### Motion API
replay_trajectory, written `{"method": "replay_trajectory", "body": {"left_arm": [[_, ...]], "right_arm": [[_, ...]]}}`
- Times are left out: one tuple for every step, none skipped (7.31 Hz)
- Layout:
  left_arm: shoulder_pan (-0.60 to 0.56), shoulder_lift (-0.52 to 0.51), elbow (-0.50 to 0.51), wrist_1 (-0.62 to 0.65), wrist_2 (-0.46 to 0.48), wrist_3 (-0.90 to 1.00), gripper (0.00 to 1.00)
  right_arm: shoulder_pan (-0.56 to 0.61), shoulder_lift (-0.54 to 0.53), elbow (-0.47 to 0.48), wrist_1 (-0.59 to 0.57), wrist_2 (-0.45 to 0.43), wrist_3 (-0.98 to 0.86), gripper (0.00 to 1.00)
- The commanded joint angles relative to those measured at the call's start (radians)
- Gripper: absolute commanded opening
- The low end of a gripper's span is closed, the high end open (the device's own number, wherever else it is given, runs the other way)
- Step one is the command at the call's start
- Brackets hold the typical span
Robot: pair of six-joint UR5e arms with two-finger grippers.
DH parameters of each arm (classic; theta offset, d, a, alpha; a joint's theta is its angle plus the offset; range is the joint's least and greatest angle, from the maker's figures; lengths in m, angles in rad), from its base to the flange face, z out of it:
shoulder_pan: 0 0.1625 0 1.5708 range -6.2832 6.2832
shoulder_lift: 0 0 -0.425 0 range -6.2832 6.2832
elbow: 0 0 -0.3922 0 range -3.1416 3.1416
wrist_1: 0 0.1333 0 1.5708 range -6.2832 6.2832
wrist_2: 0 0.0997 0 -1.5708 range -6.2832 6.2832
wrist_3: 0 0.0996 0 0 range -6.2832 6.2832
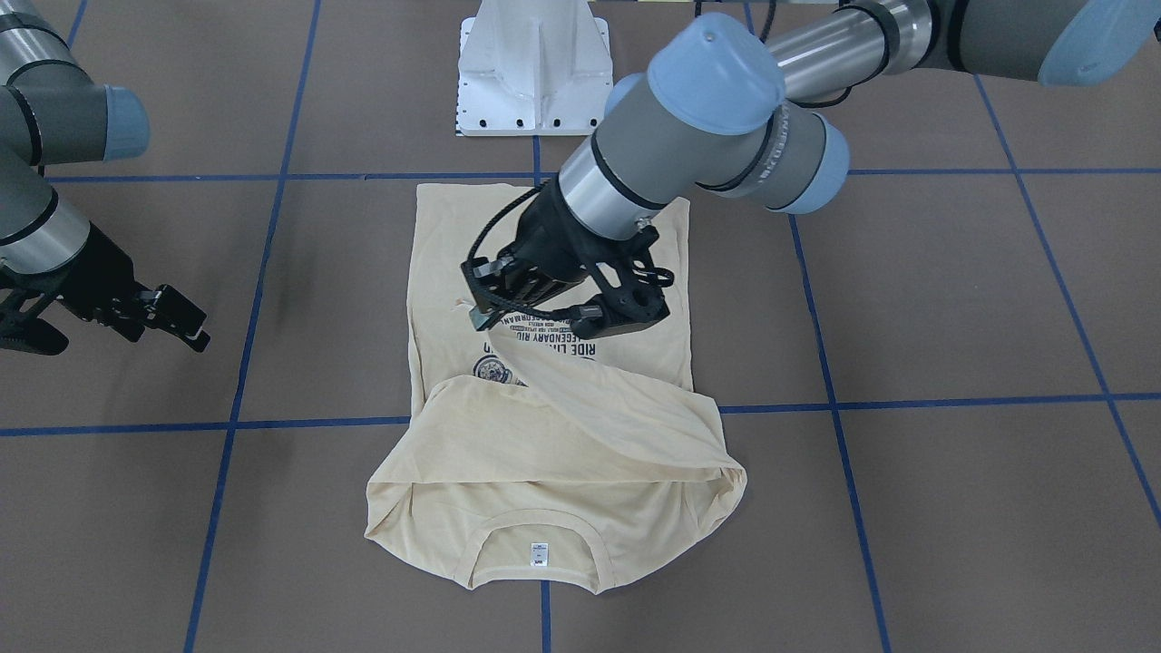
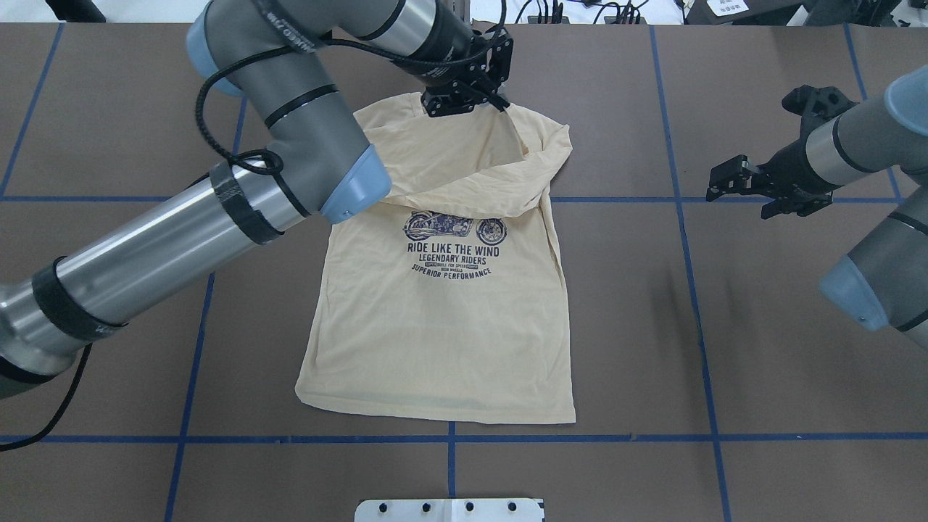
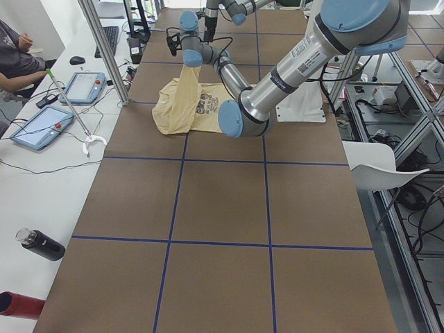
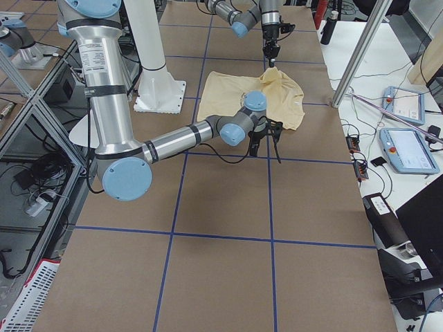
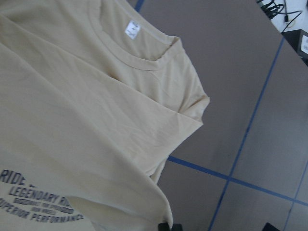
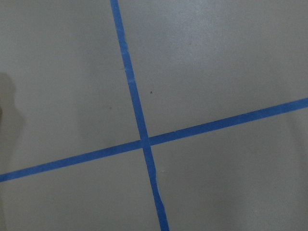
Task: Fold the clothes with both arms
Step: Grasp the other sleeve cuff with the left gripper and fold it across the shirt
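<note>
- The white pedestal base [image 2: 449, 510] stands at the robot's edge of the brown table [image 2: 638, 326], which is marked into squares by blue tape lines [image 2: 580, 438].
- Just beyond the base lies the T-shirt [image 2: 442, 348], pale cream-yellow, front side up in the middle of the table. Its hem lies flat along a tape line on the robot's side.
- Further up the chest is the navy print [image 2: 453, 250]: a motorcycle over lines of lettering that start "RIDE LIKE THE WIND".
- Past the print the shoulders are bunched and turned inward, and a sleeve [image 1: 626, 399] crosses the chest, hiding part of the motorcycle in the front-facing view.
- The left gripper [image 1: 481, 322] hangs over the chest with its jaws clamped on the end of this sleeve. The cloth rises off the table to it in a taut band, and the left wrist camera looks down on the collar and the lettering below.
- The right gripper [image 2: 743, 197] is off to the robot's right, level with the shoulders and well apart from the T-shirt. Its jaws stand apart and hold nothing, and its wrist camera shows only bare table and crossed tape.
- At the far end the collar lies flat, with the small white neck label [image 1: 539, 554] showing inside it.
- Beyond the table's far edge, a white bench [image 3: 41, 173] carries two tablet-like pendants [image 3: 40, 128].
</note>
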Motion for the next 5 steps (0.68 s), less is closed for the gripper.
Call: {"method": "replay_trajectory", "body": {"left_arm": [[0.061,-0.051,0.088,-0.068,0.109,-0.009,0.0],[0.109,-0.048,0.1,-0.09,0.188,-0.011,0.0],[0.125,-0.047,0.132,-0.107,0.193,-0.009,0.0],[0.126,-0.048,0.158,-0.148,0.199,-0.012,0.0],[0.143,-0.05,0.174,-0.158,0.243,-0.016,0.05]], "right_arm": [[-0.001,-0.001,0.0,0.0,-0.001,-0.002,0.99],[-0.001,0.002,0.0,0.0,-0.002,-0.002,0.99],[-0.001,0.002,0.0,0.0,-0.002,-0.002,0.99],[-0.001,0.001,0.001,0.0,-0.002,0.0,0.99],[0.0,-0.001,0.0,0.0,-0.001,-0.002,0.99]]}}
